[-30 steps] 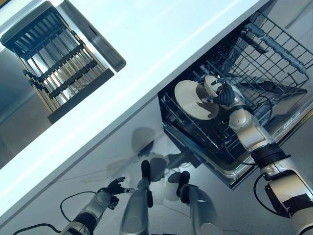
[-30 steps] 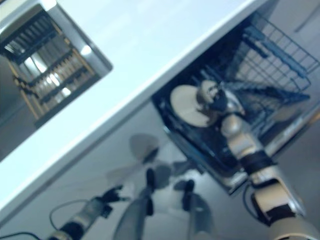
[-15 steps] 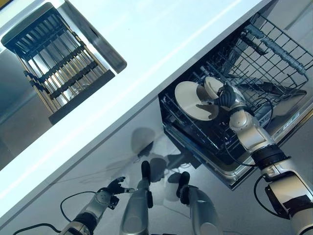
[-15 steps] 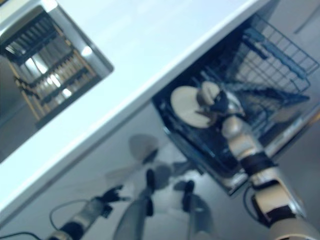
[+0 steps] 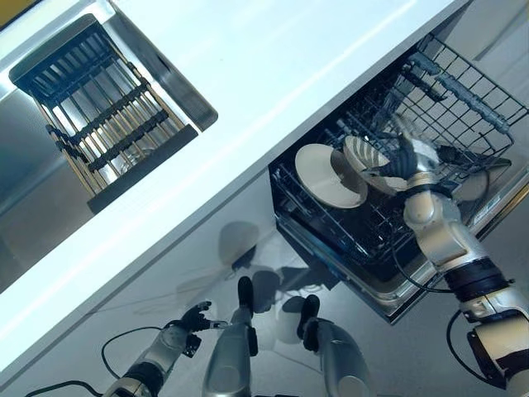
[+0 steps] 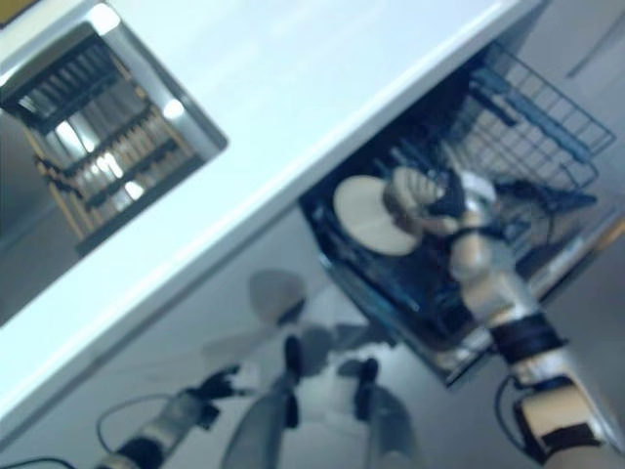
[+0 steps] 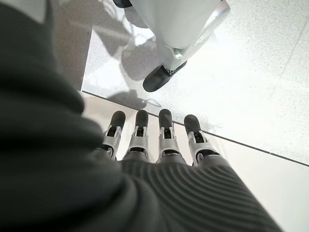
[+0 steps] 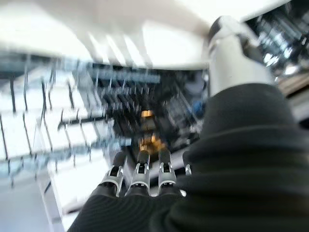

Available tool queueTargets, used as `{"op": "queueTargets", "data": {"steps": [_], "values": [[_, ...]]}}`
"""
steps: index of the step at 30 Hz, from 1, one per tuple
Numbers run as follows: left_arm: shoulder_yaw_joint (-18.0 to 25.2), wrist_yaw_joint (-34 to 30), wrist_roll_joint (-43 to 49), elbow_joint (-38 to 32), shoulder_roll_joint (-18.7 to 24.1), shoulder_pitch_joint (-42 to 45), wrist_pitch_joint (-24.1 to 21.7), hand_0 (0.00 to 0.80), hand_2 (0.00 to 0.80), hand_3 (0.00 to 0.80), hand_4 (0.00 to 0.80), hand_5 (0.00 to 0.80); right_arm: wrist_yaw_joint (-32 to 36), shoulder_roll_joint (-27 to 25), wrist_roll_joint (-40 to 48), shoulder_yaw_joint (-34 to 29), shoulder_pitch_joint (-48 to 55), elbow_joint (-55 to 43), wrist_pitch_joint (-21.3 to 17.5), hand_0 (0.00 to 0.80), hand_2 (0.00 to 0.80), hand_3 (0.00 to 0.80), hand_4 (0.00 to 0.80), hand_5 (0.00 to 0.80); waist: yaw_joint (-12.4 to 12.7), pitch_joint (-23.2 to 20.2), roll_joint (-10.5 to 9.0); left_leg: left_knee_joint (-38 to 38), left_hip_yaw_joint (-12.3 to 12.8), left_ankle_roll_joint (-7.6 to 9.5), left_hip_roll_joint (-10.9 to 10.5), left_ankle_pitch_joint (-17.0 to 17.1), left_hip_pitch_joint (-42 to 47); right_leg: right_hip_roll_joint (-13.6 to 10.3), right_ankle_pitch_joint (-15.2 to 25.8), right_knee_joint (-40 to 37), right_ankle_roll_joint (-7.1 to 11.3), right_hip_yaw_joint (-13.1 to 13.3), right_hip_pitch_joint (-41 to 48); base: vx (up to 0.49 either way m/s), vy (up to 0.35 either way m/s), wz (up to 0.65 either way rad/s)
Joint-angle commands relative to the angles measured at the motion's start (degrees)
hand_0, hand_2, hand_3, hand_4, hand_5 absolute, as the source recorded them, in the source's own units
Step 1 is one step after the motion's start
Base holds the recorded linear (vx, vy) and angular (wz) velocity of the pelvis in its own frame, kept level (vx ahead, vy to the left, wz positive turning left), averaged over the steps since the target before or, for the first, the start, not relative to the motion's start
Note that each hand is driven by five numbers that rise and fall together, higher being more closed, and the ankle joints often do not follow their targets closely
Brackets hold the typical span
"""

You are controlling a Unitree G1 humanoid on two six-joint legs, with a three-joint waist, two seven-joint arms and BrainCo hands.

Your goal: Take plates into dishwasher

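Two cream plates stand on edge in the dishwasher's lower rack: a larger plate in front and a smaller plate just behind it. My right hand is close beside the smaller plate, over the rack. In the right wrist view its fingers are straight with nothing between them, so it is open. My left hand hangs low near the floor, far from the dishwasher. Its fingers are straight and it holds nothing.
The dishwasher's lower wire rack is pulled out. The open dishwasher door juts out below. A white counter runs diagonally across, with a sink holding a dark drying rack at the upper left.
My right hand has let go of the smaller plate and drawn back to the right, with its fingers straightened. Both plates stay standing in the rack. The camera has shifted slightly.
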Motion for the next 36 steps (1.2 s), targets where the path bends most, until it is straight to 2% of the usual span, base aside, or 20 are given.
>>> {"op": "queueTargets", "data": {"steps": [1, 6, 10, 14, 16, 18, 27, 32, 36], "values": [[3.41, 0.96, 0.72, 1.17, -0.01, 2.34, -0.83, 0.0, 0.0, 0.0, 0.0, 0.0, -4.92, -3.19, -3.14, -3.83, -0.85, -6.48, -1.78, 0.0, 0.0, 0.0, 0.0, 0.0, -2.06, -0.59, -5.34, -0.47, 4.18, 4.35, -5.45, -11.48, 5.58, 5.19, 3.24, -16.37, 0.98, 0.07, 8.5, 0.0, 0.0, 0.0], [4.33, 1.08, 1.27, 1.82, 0.15, 3.82, -0.97, 0.0, 0.0, 0.0, 0.0, 0.0, -13.51, -7.23, -7.12, -9.44, 1.84, -12.12, -5.41, 0.0, 0.0, 0.0, 0.0, 0.0, -2.84, -1.72, -5.98, 0.78, 4.69, 4.8, -5.37, -12.78, 6.19, 5.47, 2.9, -16.13, 1.14, 1.04, 9.24, -0.002, -0.001, -0.02], [4.88, 0.96, 2.39, 2.55, 0.06, 4.75, -0.84, 0.0, 0.0, 0.0, 0.0, 0.0, -22.85, -8.13, -4.05, -14.41, 4.95, -16.42, -9.6, 0.0, 0.0, 0.0, 0.0, 0.0, -3.44, -3.02, -6.19, 1.84, 5.47, 5.23, -5.35, -14.05, 6.79, 5.5, 2.48, -15.85, 1.33, 1.68, 9.87, -0.007, -0.018, -0.16], [5.23, 1.1, 2.97, 3.75, -0.43, 5.44, -1.41, 0.0, 0.0, 0.0, 0.0, 0.0, -29.41, -5.01, 6.12, -19.95, 8.74, -18.66, -17.51, 0.0, 0.0, 0.0, 0.0, 0.0, -4.47, -4.31, -5.81, 3.2, 6.4, 5.57, -5.38, -15.32, 7.48, 5.35, 1.92, -15.31, 1.36, 2.36, 10.59, -0.003, -0.017, -0.13], [5.11, 1.11, 2.9, 4.1, -0.79, 5.23, -1.18, 0.0, 0.0, 0.0, 0.0, 0.0, -30.13, -2.26, 12.01, -22.01, 9.86, -19.17, -21.59, 0.0, 0.0, 0.0, 0.0, 0.0, -5.16, -4.92, -5.22, 3.6, 6.93, 5.59, -5.47, -15.77, 7.92, 5.18, 1.73, -15.26, 1.36, 2.82, 11.0, -0.009, -0.004, -0.22], [4.84, 1.21, 2.64, 4.48, -1.08, 4.92, -1.16, 0.0, 0.0, 0.0, 0.0, 0.0, -30.7, 0.42, 16.17, -23.15, 10.26, -18.95, -23.88, 0.0, 0.0, 0.0, 0.0, 0.0, -5.69, -5.33, -4.64, 3.86, 7.37, 5.53, -5.57, -15.98, 8.14, 5.02, 1.6, -15.14, 1.31, 3.23, 11.18, -0.018, 0.0, -0.26], [2.98, 1.56, -0.02, 6.25, -2.06, 3.75, -1.04, 0.0, 0.0, 0.0, 0.0, 0.0, -27.69, 11.15, 42.54, -27.1, 13.13, -11.03, -29.15, 0.0, 0.0, 0.0, 0.0, 0.0, -8.35, -7.11, -2.17, 3.25, 9.71, 5.02, -5.63, -15.75, 9.64, 4.13, 0.73, -14.25, 0.77, 4.2, 11.83, -0.004, -0.011, -0.16], [1.64, 1.06, -1.69, 7.5, -2.46, 2.62, -1.57, 0.0, 0.0, 0.0, 0.0, 0.0, -17.29, 14.73, 65.87, -29.51, 14.94, -4.03, -34.08, 0.0, 0.0, 0.0, 0.0, 0.0, -9.29, -7.46, -0.41, 3.54, 10.53, 4.77, -5.66, -15.65, 9.67, 3.49, 0.07, -13.5, 0.22, 4.1, 11.55, 0.007, -0.013, -0.13], [0.44, 1.41, -2.86, 8.48, -2.97, 1.85, -2.16, 0.0, 0.0, 0.0, 0.0, 0.0, -13.02, 15.3, 74.76, -31.57, 15.97, 4.29, -36.89, 0.0, 0.0, 0.0, 0.0, 0.0, -9.51, -7.23, 1.17, 3.96, 10.81, 4.49, -5.71, -15.39, 9.04, 2.91, -0.49, -12.38, -0.12, 3.51, 10.61, -0.015, -0.032, -0.09]]}}
